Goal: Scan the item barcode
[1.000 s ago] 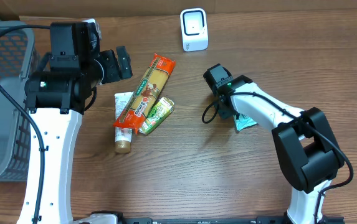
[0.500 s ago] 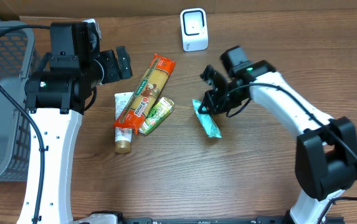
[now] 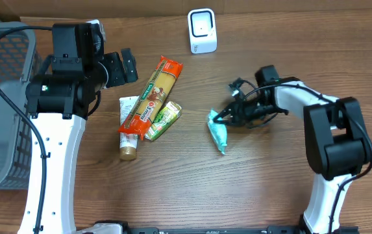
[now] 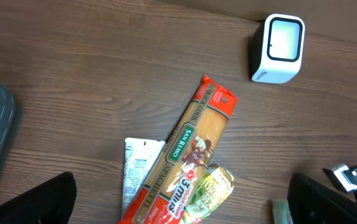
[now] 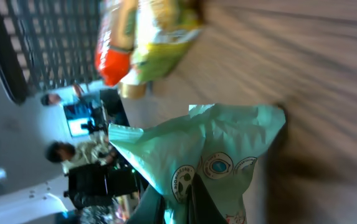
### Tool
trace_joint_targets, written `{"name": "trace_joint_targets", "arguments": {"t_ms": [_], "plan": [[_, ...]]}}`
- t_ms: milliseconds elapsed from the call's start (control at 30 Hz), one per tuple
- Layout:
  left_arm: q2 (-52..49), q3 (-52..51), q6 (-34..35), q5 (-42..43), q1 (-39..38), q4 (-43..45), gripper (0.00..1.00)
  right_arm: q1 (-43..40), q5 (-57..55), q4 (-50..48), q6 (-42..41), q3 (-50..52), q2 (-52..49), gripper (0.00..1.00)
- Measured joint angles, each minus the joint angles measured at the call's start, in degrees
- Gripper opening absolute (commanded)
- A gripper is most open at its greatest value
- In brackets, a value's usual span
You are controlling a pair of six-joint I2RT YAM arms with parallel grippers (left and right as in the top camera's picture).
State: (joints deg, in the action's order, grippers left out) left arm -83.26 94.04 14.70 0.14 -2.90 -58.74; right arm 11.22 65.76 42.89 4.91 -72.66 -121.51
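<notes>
Centre-right, right tool (image 3: 215,118) pinching teal pouch (image 3: 218,132) edge

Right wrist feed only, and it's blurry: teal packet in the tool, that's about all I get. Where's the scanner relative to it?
Observer: The scanner stands mid-way along the far edge of the table. The right tool holds the teal packet nearer the arm bases, well apart from it.
Operator: Left arm in the path?
Observer: No. The left tool is open over the left side, beside the spaghetti pack.
Operator: Other items out?
Observer: The spaghetti pack, a white tube and a green pouch lie bunched together to the teal packet's left.
</notes>
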Motion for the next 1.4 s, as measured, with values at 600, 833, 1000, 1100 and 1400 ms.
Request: {"name": "trace_joint_targets", "arguments": {"t_ms": [600,833,1000,1100,1400], "plan": [[0.0,0.0,0.0,-0.02,0.0,0.0,0.99,-6.75,-17.68,6.23,-0.39,-3.32,-0.44,0.43],[0.0,0.0,0.0,-0.02,0.0,-0.02,1.0,-6.45,-22.84,6.93,-0.52,-4.96,3.02,0.13],[0.0,0.02,0.0,-0.02,0.0,-0.02,1.0,-6.12,-24.76,7.04,-0.59,-5.25,3.72,0.4],[0.0,0.02,0.0,0.0,0.0,-0.02,1.0,-6.1,-25.18,7.32,-0.44,-5.38,3.72,0.54],[0.0,0.0,0.0,-0.02,0.0,0.0,0.99,-7.13,-26.43,19.32,2.71,-14.34,3.85,0.55]]}}
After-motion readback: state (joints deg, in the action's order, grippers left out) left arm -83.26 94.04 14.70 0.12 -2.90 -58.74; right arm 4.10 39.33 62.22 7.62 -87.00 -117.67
